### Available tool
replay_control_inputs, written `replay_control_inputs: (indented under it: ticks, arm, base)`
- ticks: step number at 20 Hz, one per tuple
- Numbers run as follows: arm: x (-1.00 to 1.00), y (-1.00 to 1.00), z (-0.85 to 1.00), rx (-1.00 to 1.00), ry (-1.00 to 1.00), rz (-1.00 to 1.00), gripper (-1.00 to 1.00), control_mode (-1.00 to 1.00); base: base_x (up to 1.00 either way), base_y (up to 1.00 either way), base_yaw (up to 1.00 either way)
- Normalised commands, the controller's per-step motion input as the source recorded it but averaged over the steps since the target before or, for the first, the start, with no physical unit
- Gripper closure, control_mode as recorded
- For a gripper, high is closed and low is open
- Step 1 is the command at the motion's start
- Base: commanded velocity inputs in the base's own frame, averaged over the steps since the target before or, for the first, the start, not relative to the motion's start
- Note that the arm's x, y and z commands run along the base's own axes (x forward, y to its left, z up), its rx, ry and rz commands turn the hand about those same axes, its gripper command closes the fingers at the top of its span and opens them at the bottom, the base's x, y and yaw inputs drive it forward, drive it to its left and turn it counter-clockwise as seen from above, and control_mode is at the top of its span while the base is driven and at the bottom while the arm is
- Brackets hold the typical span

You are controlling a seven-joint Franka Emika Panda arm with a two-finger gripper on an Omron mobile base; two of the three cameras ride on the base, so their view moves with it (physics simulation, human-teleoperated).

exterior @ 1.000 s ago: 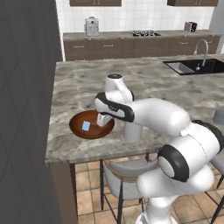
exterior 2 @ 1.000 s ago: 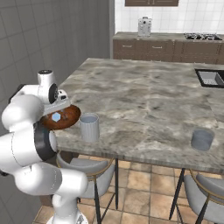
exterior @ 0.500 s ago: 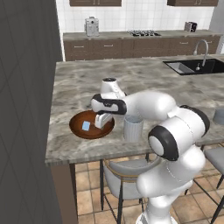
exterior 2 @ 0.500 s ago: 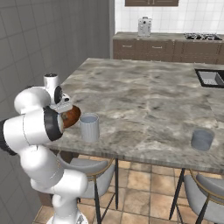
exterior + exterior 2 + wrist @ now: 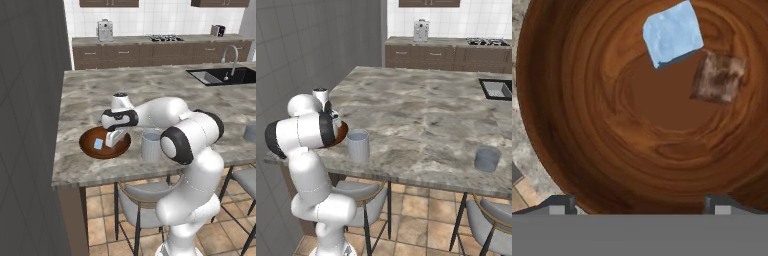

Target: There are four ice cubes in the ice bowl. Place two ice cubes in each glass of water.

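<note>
Marble counter (image 5: 165, 92) runs wide across the kitchen island, with brown cabinets along the back wall and a sink (image 5: 220, 76) set in at the far right. Bent low over the near left corner of it is the white arm (image 5: 165, 112).

Near that corner sits the ice bowl (image 5: 90, 145), glossy reddish-brown wood, and just beside it to the right stands one glass of water (image 5: 150, 146); from the right base view the same tumbler (image 5: 358, 145) is close to the counter's front edge. The other glass (image 5: 487, 158) stands well apart, far along the counter to the right.

Down inside the bowl hangs the gripper (image 5: 115, 138), jaws spread wide and holding nothing. From the hand view the gripper (image 5: 641, 202) looks straight into the bowl (image 5: 587, 125), its two tips apart at the near rim.

One ice cube (image 5: 672, 33) lies ahead of the fingers toward the far side of the bowl, clear of both tips. Just beside it is a brownish mottled cube (image 5: 719, 76), which I cannot identify surely. From the left base view a pale blue cube (image 5: 98, 144) lies just left of the gripper.
</note>
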Motion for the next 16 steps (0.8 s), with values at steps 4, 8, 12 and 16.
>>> replay_control_inputs:
  ticks: [4,8,12,16]
  arm:
    - [0.41,0.14,-0.23,0.0,0.02,0.01,-1.0,-1.0]
    - [0.39,0.05,-0.22,0.0,0.0,0.02,-1.0,-1.0]
    - [0.38,0.02,-0.23,0.0,0.0,0.02,-1.0,-1.0]
    - [0.36,0.09,-0.24,0.0,0.0,0.02,-1.0,-1.0]
  base:
    - [0.0,0.0,0.0]
    - [0.0,0.0,0.0]
    - [0.0,0.0,0.0]
    - [0.0,0.0,0.0]
